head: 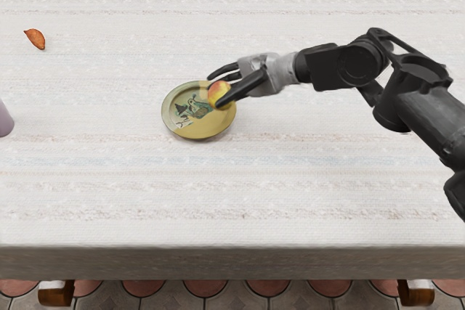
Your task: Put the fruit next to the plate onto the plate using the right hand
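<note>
A round yellow-green plate (190,123) with a dark drawing on it lies near the middle of the table. A small orange-yellow fruit (216,91) is over the plate's upper right part, held between the fingers of my right hand (227,86). The right arm comes in from the right edge and reaches left to the plate. I cannot tell whether the fruit touches the plate surface. The left arm is out of sight.
An orange-brown leaf-shaped object (35,38) lies at the far left of the table. A pale purple thing (4,118) shows at the left edge. The white cloth-covered table (232,201) ends at a front edge low in the picture.
</note>
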Tool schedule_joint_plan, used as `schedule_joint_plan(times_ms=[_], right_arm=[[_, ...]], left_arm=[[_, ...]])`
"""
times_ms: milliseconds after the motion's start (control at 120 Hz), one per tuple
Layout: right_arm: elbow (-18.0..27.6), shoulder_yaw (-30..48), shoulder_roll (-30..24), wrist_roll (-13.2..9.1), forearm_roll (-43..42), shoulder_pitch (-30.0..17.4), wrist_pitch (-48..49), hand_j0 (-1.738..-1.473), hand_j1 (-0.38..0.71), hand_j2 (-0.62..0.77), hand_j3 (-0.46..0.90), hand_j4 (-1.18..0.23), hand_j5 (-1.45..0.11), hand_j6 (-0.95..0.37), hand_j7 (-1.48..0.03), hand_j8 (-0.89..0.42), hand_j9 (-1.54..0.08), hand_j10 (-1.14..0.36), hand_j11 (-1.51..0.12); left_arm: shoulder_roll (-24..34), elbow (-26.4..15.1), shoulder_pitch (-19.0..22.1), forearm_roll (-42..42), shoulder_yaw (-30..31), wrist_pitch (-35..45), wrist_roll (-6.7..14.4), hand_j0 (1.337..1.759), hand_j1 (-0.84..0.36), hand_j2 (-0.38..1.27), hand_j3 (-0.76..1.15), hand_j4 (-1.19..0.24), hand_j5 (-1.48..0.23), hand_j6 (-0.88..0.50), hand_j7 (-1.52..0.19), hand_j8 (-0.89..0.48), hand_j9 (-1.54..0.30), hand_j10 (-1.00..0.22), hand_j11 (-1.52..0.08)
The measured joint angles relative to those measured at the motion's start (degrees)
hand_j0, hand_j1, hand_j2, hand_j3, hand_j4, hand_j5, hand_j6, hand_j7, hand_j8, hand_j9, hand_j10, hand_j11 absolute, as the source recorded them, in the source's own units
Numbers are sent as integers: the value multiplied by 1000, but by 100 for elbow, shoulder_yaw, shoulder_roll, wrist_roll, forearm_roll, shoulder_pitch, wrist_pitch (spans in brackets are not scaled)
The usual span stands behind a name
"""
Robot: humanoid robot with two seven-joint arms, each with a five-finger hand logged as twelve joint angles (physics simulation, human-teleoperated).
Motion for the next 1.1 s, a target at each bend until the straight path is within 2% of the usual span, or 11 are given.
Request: schedule_joint_plan(times_ms=[100,250,525,642,750,775,842,958,1100], right_arm=[[-316,-269,133,0,-52,225,-144,-1655,286,203,0,-685,-890,-475,-889,-398,-895,-569,-886],[-470,-451,196,1,-64,368,-303,-1653,263,165,0,-690,-896,-485,-896,-405,-906,-576,-902],[-468,-728,215,1,-40,458,-362,-1652,242,137,0,-690,-899,-500,-898,-413,-915,-585,-911],[-292,-798,216,1,-2,455,-355,-1652,240,139,0,-683,-891,-503,-889,-414,-907,-587,-901],[-247,-821,216,1,-18,454,-365,-1655,21,84,0,-423,-551,-317,-550,-263,-560,-366,-557],[-246,-834,216,1,-31,454,-364,-1655,-21,73,0,-372,-489,-280,-487,-231,-497,-287,-493],[-246,-887,216,1,-51,462,-399,-1656,-112,53,0,-268,-353,-202,-351,-166,-359,-207,-355],[-251,-941,216,2,-64,480,-432,-1657,-215,30,0,-151,-199,-113,-198,-93,-202,-117,-201],[-229,-808,193,2,119,352,-82,-1657,-282,15,0,-75,-99,-56,-99,-46,-101,-58,-100]], left_arm=[[0,0,0,0,0,0,0,1658,349,0,0,-1,0,-1,0,-1,0,-1,0],[0,0,0,0,0,1,0,1658,349,0,0,-1,0,-1,0,-1,0,-1,0],[0,0,0,0,0,0,0,1658,349,0,0,-1,0,-1,0,-1,0,-1,0],[0,0,0,0,0,1,0,1658,349,0,0,-1,0,-1,0,-1,0,-1,0],[0,0,0,0,0,3,0,1658,349,0,0,-1,0,-1,0,-1,0,-1,0],[0,0,0,0,0,2,0,1658,349,0,0,-1,0,-1,0,-1,0,-1,0],[0,0,0,0,0,1,0,1658,349,0,0,-1,0,-1,0,-1,0,-1,0],[0,0,0,0,0,1,0,1658,349,0,0,-1,0,-1,0,-1,0,-1,0],[0,0,0,0,0,0,0,1658,349,0,0,-1,0,-1,0,-1,0,-1,0]])
